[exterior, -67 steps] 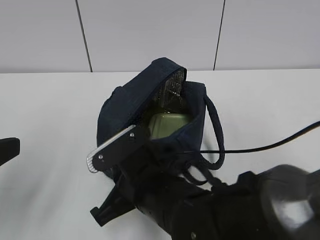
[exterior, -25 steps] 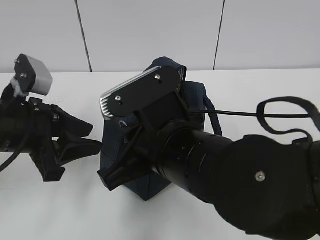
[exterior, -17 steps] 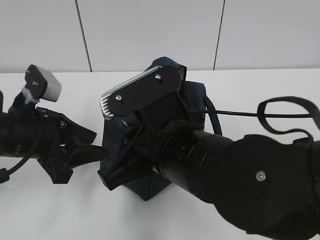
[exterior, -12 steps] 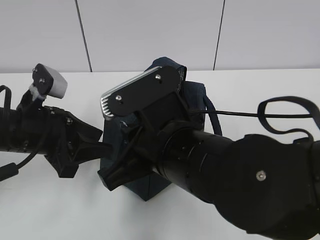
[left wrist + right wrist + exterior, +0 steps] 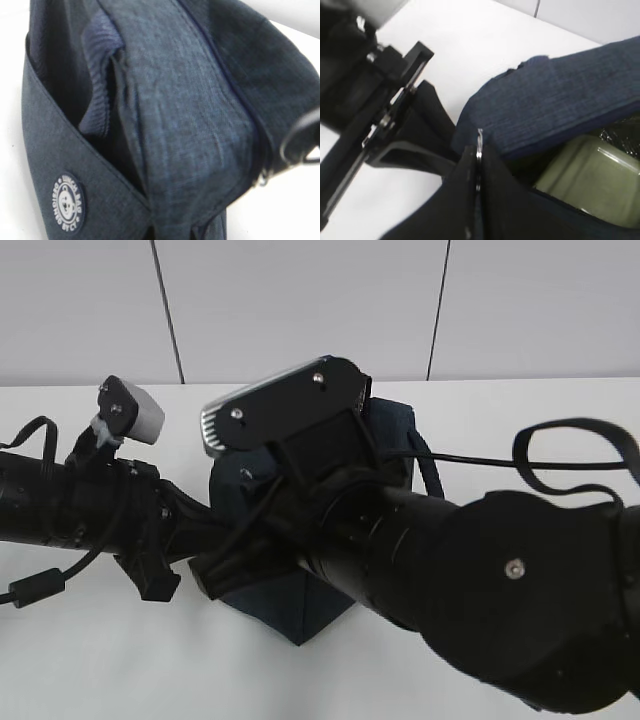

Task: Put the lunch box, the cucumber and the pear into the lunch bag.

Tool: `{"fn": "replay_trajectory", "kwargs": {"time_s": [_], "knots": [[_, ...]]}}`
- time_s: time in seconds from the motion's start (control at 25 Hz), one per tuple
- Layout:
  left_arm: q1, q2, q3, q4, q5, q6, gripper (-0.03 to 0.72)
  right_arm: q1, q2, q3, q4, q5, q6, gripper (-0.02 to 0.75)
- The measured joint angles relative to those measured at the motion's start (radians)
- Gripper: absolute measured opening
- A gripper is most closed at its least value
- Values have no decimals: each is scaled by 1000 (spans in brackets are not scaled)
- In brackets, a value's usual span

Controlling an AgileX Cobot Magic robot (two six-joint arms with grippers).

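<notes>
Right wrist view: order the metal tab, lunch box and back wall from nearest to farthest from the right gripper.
1. metal tab, between the fingers.
2. lunch box, lower right, inside the lunch bag.
3. back wall, top right.

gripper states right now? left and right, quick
Left gripper: at the lunch bag; closed.
Right gripper: closed on the bag's zipper pull, lunch box visible inside.

Black right gripper fingers pressed together, pinching a small metal zipper pull; black left gripper reaches rightward.
</notes>
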Motion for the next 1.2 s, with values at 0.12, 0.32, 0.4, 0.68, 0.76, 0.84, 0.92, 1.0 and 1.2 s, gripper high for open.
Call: {"fn": "replay_trajectory", "kwargs": {"time_s": [0.12,0.32,0.4,0.68,0.76,0.84,0.92,1.0,1.2], "knots": [[0,0,0,-3,-1,0,24,-8,0,-40,50,-15,-65,0],[0,0,0,-10,-1,0,22,-62,4,-96,162,-23,-187,0],[0,0,0,-11,1,0,22,-109,4,-114,179,1,-197,0],[0,0,-3,-16,2,0,17,-299,4,-191,234,189,-204,0],[-2,0,-5,-17,3,0,16,-343,4,-206,239,225,-204,0],[-3,0,-7,-17,3,0,17,-389,9,-226,239,266,-206,0],[-3,0,-7,-17,3,0,15,-436,25,-253,239,292,-207,0],[-4,0,-7,-10,3,0,15,-484,50,-281,239,318,-208,0],[-4,0,-7,16,2,-1,14,-661,167,-387,305,447,-210,0]]}}
